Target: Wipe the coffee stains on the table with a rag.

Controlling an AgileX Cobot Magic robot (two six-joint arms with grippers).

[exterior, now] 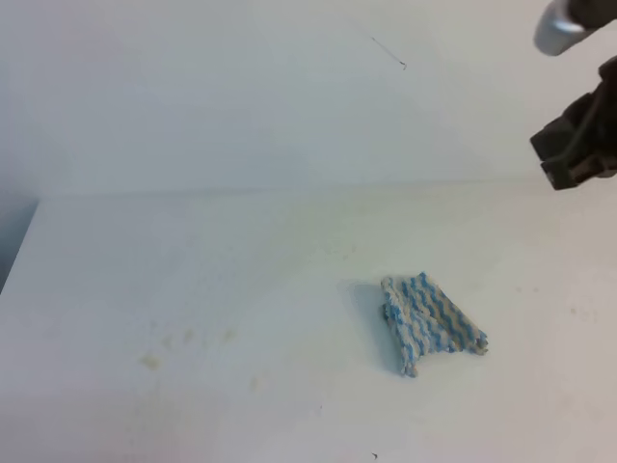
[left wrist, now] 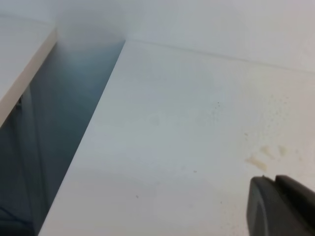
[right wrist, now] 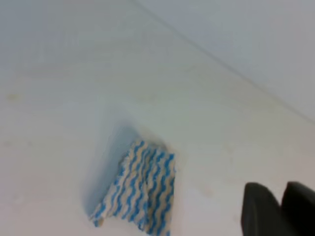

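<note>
One small, wrinkled cloth rag (exterior: 431, 322) with blue and white zigzag stripes lies on the wide, plain white tabletop (exterior: 193, 260), right of centre in the high view, rumpled and partly folded over itself. In the right wrist view the same rag (right wrist: 140, 186) sits low in the frame, casting a soft shadow to its left; its lower edge is cut by the frame.

Coffee stains: a tan, light-brown blot (exterior: 150, 362) sits well apart from the rag, toward the left front of the tabletop, with fainter yellowish marks beside it. The left wrist view shows the blot (left wrist: 256, 161) at the right, near the dark gripper tip; its outline is blurred.

Right gripper (exterior: 576, 145): dark, held high above the tabletop at the right edge of the high view, well clear of the rag, largely cut off. In the right wrist view two dark fingers (right wrist: 261, 209) show at the bottom right with a narrow gap between them, holding nothing; how wide they stand cannot be told.

Left gripper (left wrist: 280, 206): only a dark corner shows; its opening cannot be told.

The tabletop carries faint smudges and specks. A pale wall (exterior: 241, 87) rises behind it; a dark gap (left wrist: 59, 137) runs along its left edge.
</note>
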